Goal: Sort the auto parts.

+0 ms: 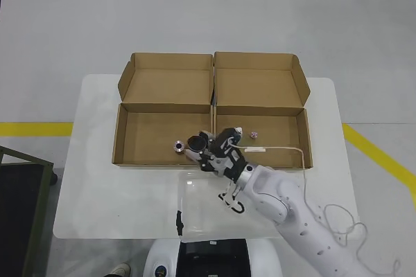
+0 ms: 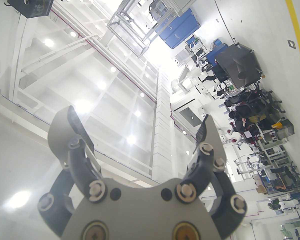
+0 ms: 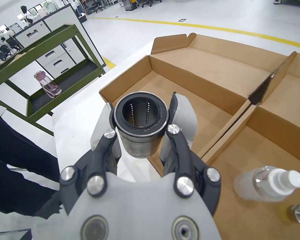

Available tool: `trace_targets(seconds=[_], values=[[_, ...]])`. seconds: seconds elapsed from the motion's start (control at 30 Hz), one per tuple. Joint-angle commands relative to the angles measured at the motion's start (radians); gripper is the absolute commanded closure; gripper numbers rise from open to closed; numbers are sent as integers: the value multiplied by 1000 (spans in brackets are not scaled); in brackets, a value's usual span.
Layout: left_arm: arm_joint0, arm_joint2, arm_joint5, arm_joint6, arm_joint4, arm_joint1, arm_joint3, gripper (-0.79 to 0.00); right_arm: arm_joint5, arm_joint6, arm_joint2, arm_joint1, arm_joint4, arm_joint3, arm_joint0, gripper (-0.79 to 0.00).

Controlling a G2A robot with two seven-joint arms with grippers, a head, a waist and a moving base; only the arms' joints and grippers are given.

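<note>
Currently in the placing step: right tool [image 3: 142, 107] is clamped on the linear bearing [image 3: 140, 126], held over the left cardboard box [image 1: 145, 135], just beside a small metal part [image 1: 178, 145] lying inside. Left tool [image 2: 138, 116] is wide apart, empty, aimed at the ceiling. Next, I reckon: lower to the box floor, let go, keep clear of that part.

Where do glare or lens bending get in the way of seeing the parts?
Left wrist view: ceiling lights flare white around the open left gripper. Right wrist view: even light, metal cylinder in the right gripper plain to see, though the yellow floor line bows. Top view: flat light, no glare on the cardboard boxes.
</note>
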State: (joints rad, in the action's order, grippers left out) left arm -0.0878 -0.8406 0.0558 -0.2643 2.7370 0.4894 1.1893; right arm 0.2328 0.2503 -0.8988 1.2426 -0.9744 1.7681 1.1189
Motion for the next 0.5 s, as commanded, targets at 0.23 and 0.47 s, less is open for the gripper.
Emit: trace_targets(seconds=[0.23,0.47], values=[[0,0,0,0,0,0,0,-785,-78,14,69,33,-94,-104,-100,0],[0,0,0,0,0,0,0,-785,-124,40,107,56,-168,-177,-151,0]])
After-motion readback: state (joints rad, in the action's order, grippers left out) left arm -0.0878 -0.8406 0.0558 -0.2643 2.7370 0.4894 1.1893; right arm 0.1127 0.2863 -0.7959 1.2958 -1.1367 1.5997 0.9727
